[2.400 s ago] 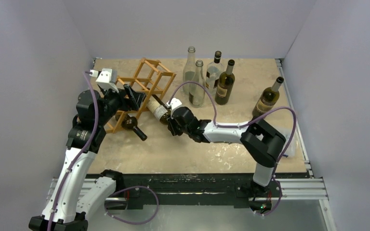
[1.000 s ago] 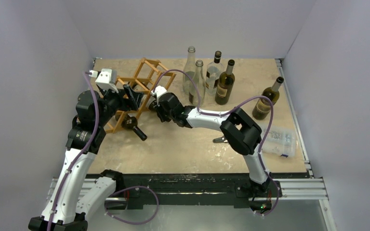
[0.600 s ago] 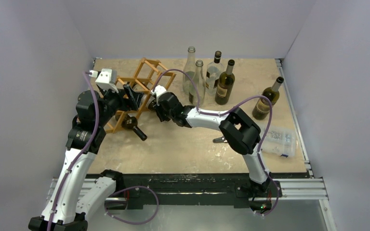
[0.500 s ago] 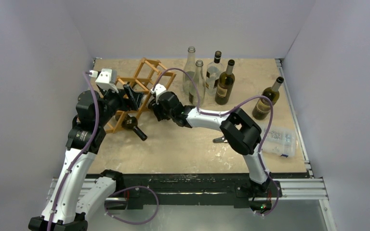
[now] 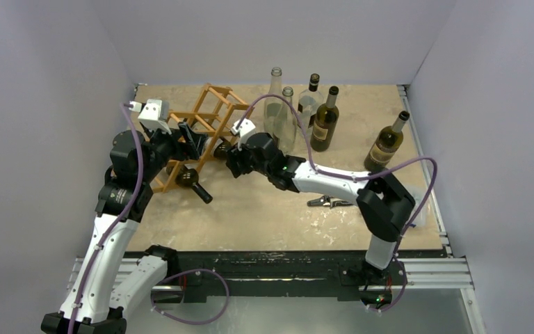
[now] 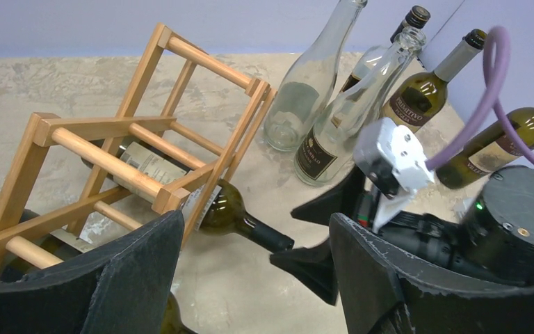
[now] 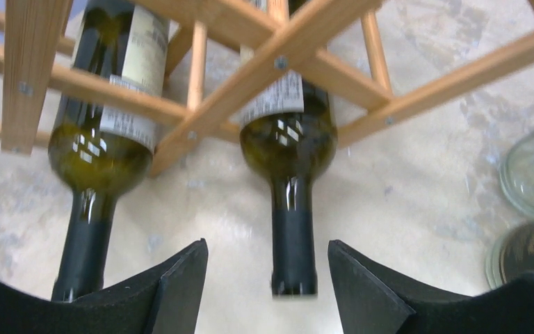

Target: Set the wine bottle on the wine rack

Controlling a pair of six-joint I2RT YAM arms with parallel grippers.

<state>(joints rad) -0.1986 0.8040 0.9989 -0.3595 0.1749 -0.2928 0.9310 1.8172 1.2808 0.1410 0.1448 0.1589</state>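
Observation:
The wine bottle (image 7: 288,146) is dark green with a pale label and lies in a cell of the light wooden wine rack (image 7: 278,35), its neck poking out toward me. My right gripper (image 7: 268,247) is open, one finger on each side of the neck tip, neither touching it. In the left wrist view the same bottle (image 6: 229,212) sticks out of the wine rack (image 6: 146,136), with the right gripper (image 6: 283,233) at its mouth. My left gripper (image 6: 256,223) is open at the rack's front lower corner, with its left finger (image 6: 111,278) in front of the rack's bars. From above, the rack (image 5: 212,111) sits at the back left.
A second green bottle (image 7: 101,146) lies in the neighbouring cell, its neck (image 5: 201,193) jutting forward. Several upright bottles stand at the back: clear ones (image 5: 273,97), a dark one (image 5: 325,122), and another (image 5: 386,146) at the right. A small metal tool (image 5: 330,202) lies near the right arm.
My right gripper has opened off the bottle's neck and drawn back a little to the right, its elbow swinging right. The bottle stays in the rack. The left arm has not moved.

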